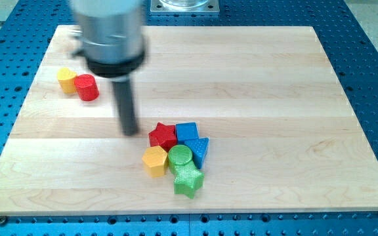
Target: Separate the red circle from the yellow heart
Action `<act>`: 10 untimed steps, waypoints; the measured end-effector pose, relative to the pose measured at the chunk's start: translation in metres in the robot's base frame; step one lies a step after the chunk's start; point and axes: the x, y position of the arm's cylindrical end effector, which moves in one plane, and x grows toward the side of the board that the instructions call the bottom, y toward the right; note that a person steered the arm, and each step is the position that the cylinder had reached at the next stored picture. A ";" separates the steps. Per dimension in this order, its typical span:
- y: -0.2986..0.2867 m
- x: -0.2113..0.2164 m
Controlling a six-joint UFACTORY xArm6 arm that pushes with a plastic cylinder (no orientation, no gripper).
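Note:
The red circle [87,87] stands near the board's left edge, touching the yellow heart [66,80] on its left. My tip [130,132] is moving over the board to the lower right of that pair, well apart from the red circle. It is just left of the red star [163,136] in the middle cluster, with a small gap between.
A cluster sits at the board's lower middle: the red star, a blue cube [187,133], a blue triangle [201,150], a yellow hexagon [155,160], a green circle [180,157] and a green star [188,180]. The wooden board [274,85] lies on a blue perforated table.

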 end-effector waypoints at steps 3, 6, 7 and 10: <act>-0.092 -0.130; -0.026 -0.060; 0.019 -0.004; 0.074 0.007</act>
